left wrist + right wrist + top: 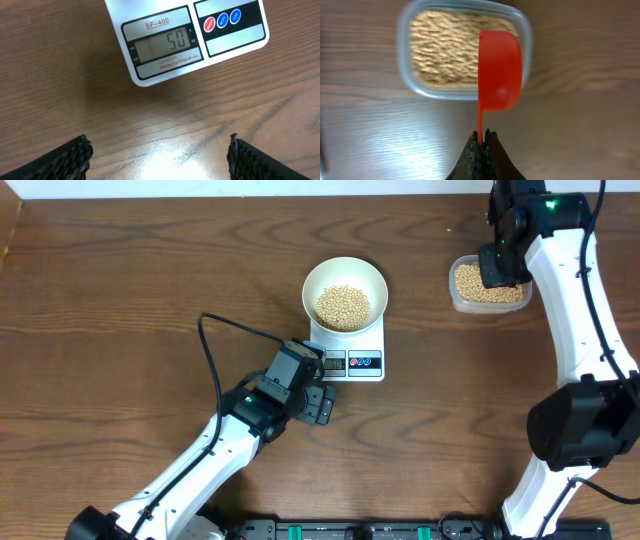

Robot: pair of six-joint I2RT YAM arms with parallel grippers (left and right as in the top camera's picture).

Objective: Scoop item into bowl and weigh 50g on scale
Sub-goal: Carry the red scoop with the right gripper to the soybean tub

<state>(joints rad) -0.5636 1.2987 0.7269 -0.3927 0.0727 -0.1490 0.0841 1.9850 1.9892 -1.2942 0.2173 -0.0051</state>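
Scale (185, 40) marked SF-400 shows 50, with CAPACITY printed beneath.

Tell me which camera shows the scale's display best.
The left wrist view: the display fills the upper frame, sharp, reading 50. Overhead shows it only as a tiny unreadable strip on the scale below the bowl. The right wrist view misses it entirely.
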